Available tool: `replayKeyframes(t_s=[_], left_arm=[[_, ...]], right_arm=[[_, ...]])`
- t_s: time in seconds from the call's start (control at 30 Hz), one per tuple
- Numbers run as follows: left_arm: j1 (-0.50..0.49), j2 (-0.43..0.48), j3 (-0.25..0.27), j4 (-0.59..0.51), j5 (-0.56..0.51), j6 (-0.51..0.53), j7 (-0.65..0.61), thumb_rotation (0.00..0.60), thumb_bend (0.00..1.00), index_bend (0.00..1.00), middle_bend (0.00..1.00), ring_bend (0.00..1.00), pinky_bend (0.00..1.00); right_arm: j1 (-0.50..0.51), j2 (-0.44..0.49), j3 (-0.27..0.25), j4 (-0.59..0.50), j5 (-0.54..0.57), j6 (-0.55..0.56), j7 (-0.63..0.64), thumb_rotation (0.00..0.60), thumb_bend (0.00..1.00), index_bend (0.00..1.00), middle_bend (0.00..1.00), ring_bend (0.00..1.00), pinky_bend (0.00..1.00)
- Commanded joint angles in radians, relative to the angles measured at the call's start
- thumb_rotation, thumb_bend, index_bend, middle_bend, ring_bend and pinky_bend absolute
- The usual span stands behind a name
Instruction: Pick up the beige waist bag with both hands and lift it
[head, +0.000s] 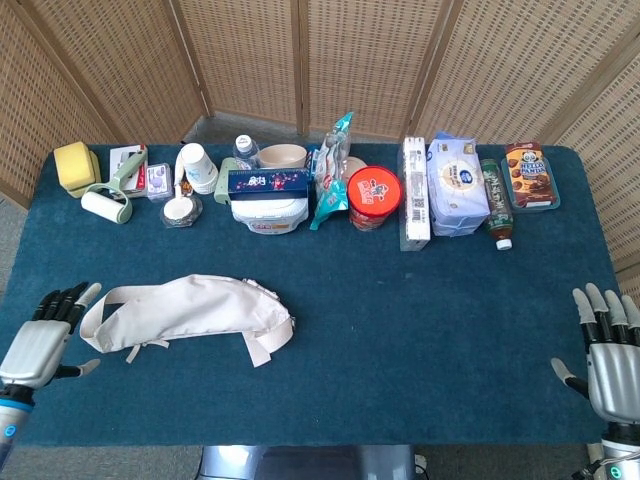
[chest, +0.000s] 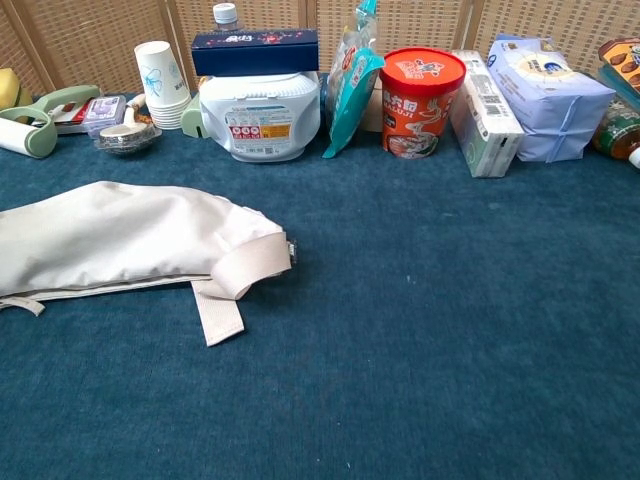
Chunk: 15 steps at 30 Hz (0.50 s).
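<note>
Left hand (head: 38, 343) seemingly beside waist bag (head: 190, 309)

We take this for a staged test room rather than a lived-in home. We see a table (head: 420, 330) covered in blue carpet-like cloth, backed by folding woven wicker screens (head: 350, 60) that close off the space behind. Along its far edge stands a row of unrelated household goods: paper cups (head: 199, 166), a lint roller (head: 106, 206), an instant noodle cup (head: 374, 197), tissue packs (head: 456, 184) and a cookie box (head: 529, 174).
</note>
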Motion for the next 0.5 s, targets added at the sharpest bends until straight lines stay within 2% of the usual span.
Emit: replayKeyframes(t_s=[0.03,0.37,0.43,0.5], left_arm=[[-0.068,-0.040,-0.021,0.004,-0.086,-0.106,0.036,0.600,0.00,0.00,0.00,0.00,0.00],[-0.171,-0.114,-0.067,0.024,-0.239,-0.258,0.110,0.600,0.00,0.00,0.00,0.00,0.01],[-0.187,-0.129,-0.070,0.031,-0.262,-0.280,0.120,0.600,0.00,0.00,0.00,0.00,0.11],[-0.197,-0.141,-0.072,0.040,-0.283,-0.291,0.126,0.600,0.00,0.04,0.05,0.09,0.36]], right_arm=[[0.000,0.002,0.001,0.000,0.003,-0.003,0.005,0.600,0.00,0.00,0.00,0.00,0.00],[0.002,0.008,0.003,-0.002,0.011,-0.009,0.025,0.600,0.00,0.00,0.00,0.00,0.00],[0.002,0.010,0.003,-0.002,0.012,-0.011,0.033,0.600,0.00,0.00,0.00,0.00,0.00],[0.002,0.011,0.004,-0.002,0.014,-0.012,0.040,0.600,0.00,0.00,0.00,0.00,0.00]])
